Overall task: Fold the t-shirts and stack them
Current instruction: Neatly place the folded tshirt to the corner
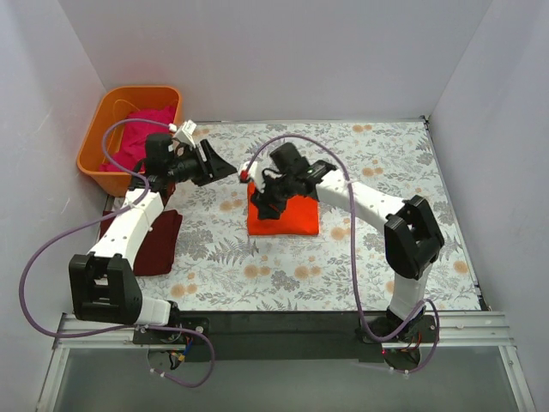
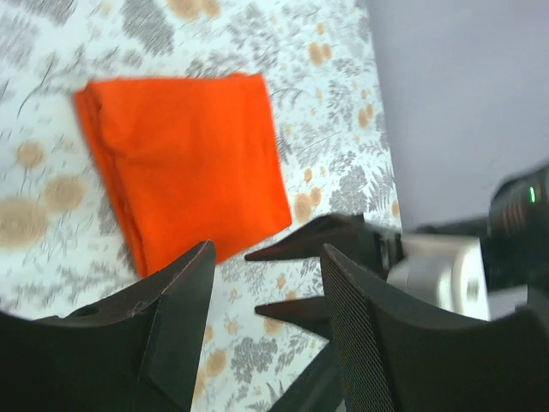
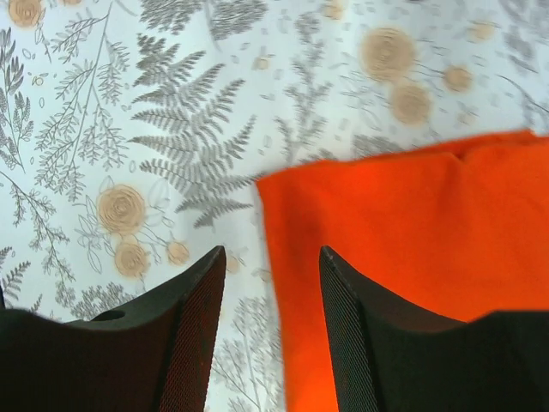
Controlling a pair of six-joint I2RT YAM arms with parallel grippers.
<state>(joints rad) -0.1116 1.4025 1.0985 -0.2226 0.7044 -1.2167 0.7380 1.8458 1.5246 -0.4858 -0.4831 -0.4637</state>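
You work in a robot test booth, not a home. Plain white walls [image 1: 283,60] close in the table [image 1: 386,159]. The left arm [image 1: 129,227] and right arm [image 1: 373,202] are bolted to a metal rail [image 1: 463,319].

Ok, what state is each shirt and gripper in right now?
orange-red t-shirt: folded, flat on the table.
maroon t-shirt: lying apart at the table's left, unstacked.
magenta-pink t-shirt: crumpled in the orange tub.
left gripper: open, empty.
right gripper: open, empty, above the orange-red t-shirt's edge.

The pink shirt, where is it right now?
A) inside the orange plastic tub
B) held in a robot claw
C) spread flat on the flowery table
A: the magenta-pink cloth shirt lies bunched inside the orange plastic tub, touched by neither arm.
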